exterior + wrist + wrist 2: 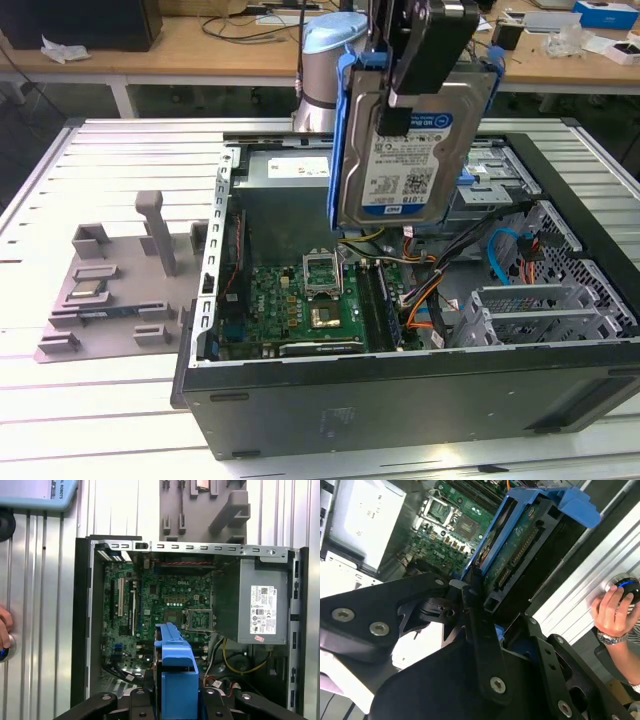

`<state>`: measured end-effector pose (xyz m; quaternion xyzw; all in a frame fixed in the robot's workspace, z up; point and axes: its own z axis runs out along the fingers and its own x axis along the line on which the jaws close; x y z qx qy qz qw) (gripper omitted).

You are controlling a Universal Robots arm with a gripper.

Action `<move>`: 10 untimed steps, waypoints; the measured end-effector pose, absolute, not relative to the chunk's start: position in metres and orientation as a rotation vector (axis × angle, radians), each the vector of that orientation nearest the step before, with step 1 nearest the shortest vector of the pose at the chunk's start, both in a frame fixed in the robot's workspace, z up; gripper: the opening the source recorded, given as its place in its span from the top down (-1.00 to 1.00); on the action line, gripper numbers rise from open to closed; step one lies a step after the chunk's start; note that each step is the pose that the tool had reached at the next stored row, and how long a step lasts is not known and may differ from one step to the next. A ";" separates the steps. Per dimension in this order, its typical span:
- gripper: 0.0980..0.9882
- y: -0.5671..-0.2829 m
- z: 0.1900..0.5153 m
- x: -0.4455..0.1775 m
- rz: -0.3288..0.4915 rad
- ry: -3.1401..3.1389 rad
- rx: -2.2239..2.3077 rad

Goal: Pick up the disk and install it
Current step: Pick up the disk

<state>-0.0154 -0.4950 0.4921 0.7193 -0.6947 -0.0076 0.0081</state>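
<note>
Open computer case (pixel 400 410) on a slatted table (pixel 100 420), housing a grey power-supply box (pixel 262 610) and a green motherboard (pixel 300 300). The disk (pixel 400 150) hangs upright above the case interior, clear of it, clamped across its flat faces by the gripper (pixel 398 112). Judged stiff, fairly heavy and shock-sensitive, and its smooth metal may slip; the blue carrier frame (pixel 570 502) offers a surer hold. A person's hand (pixel 615 611) rests at the table edge

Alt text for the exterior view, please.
The gripper holds the disk roughly upright, label toward the camera, above an open computer case lying on a ribbed metal table. A grey parts fixture sits to the exterior view's left of the case.
</note>
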 end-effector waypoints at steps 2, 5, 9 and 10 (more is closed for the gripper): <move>0.39 -0.501 0.492 -0.015 -0.024 -2.171 2.248; 0.39 -0.512 0.492 -0.015 -0.024 -2.172 2.247; 0.39 -0.525 0.492 -0.015 -0.024 -2.172 2.247; 0.39 -0.529 0.492 -0.015 -0.024 -2.172 2.247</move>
